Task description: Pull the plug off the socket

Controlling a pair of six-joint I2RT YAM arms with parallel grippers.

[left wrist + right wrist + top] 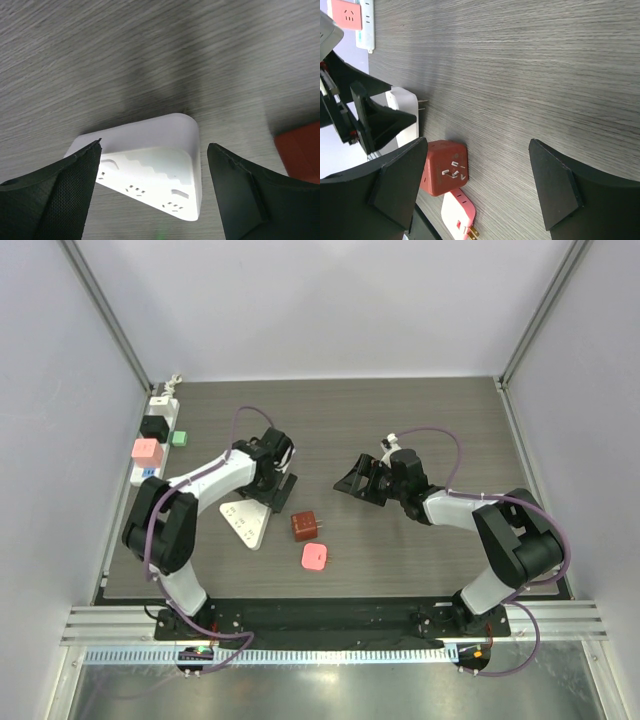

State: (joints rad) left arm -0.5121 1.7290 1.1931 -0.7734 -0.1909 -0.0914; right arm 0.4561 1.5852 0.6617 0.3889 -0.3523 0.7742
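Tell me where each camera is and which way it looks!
Top external: above and behind, looking down on the dark wood-grain table; left arm and right arm show.
Left wrist: looks down between the fingers of the left gripper at a white wedge-shaped plastic adapter.
Right wrist: looks along the table past the right gripper at a dark-red plastic cube.
Both wrist views share that cube.

Dark wood-grain table (420,420) between pale lilac walls (300,300), aluminium rail (330,625) in front.

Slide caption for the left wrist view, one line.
Left gripper open over a white outlet block on the grey wood-grain table, dark red cube at the right edge.
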